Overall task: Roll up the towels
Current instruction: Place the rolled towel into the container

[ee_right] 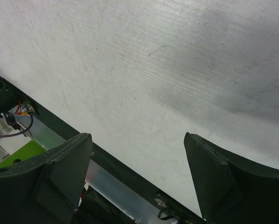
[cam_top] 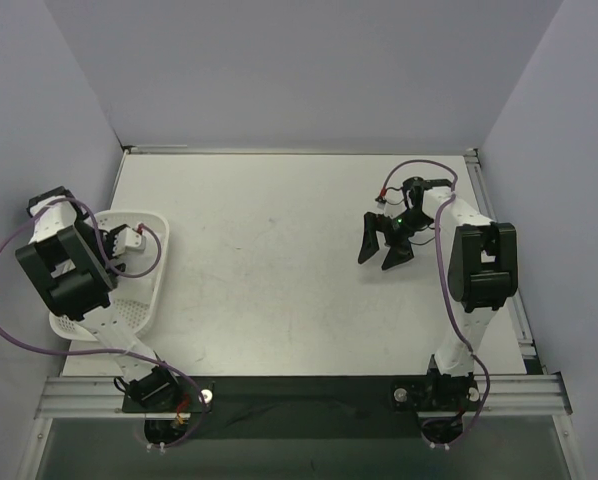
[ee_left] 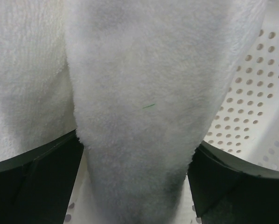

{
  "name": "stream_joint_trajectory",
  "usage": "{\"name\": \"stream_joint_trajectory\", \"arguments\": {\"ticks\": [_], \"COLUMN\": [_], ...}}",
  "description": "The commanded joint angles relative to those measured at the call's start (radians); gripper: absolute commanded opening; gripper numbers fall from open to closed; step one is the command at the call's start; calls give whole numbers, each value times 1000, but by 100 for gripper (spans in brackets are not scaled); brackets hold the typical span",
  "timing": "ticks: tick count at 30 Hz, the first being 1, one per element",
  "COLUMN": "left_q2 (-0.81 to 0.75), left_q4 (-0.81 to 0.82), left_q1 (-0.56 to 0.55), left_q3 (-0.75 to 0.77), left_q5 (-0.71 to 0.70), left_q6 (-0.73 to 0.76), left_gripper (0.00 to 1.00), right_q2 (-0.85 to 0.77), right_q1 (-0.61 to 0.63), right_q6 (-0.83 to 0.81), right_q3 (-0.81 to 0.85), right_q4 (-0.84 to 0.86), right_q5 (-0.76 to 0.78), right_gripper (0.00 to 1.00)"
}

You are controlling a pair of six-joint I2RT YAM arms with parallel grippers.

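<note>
**Left arm in the basket on a towel, right arm waiting over bare table**

Top view: the left gripper (cam_top: 129, 243) reaches down into the white perforated plastic basket (cam_top: 151, 290) at the table's left edge; its fingertips are hidden by the arm. The right gripper (cam_top: 384, 243) hangs over the white tabletop (cam_top: 269, 260) on the right, its jaws spread apart and holding nothing.

Left wrist view: a fluffy white terry towel (ee_left: 139, 116) fills the gap between the two black fingers (ee_left: 32, 186), with a second fold of white terry (ee_left: 23, 79) just beside it and the basket's dotted wall on the right. The fingers stand either side of the towel; whether they are pinching it or only straddling it, I cannot tell.

Right wrist view: scuffed tabletop and the table's edge rail between the parted fingers (ee_right: 60, 172).

This fits either lifting a towel out or setting one in. Either way, grip one layer only, clear of the neighbouring fold, and move straight up so the basket does not drag.
</note>
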Motion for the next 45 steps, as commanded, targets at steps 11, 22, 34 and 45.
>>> {"name": "stream_joint_trajectory", "arguments": {"ticks": [11,22,34,45], "left_q2": [-200,-434,-267,-349], "left_q4": [-206,-202,326,900], "left_q1": [4,-85,-625,-820], "left_q3": [7,25,415,-197], "left_q5": [4,252,347,102], "left_q6": [468,212,-1696,-1961], "left_gripper": [97,97,97,97], "right_q2": [-20,-51,-164,-271], "right_q1": [0,-42,-74,-42], "right_q6": [-22,-71,-99,-38], "right_q3": [55,157,166,-7], "right_q4": [-64,-118,-124,12], "right_q5": [-79,-104,-44,146], "right_gripper": [82,82,83,100]}}
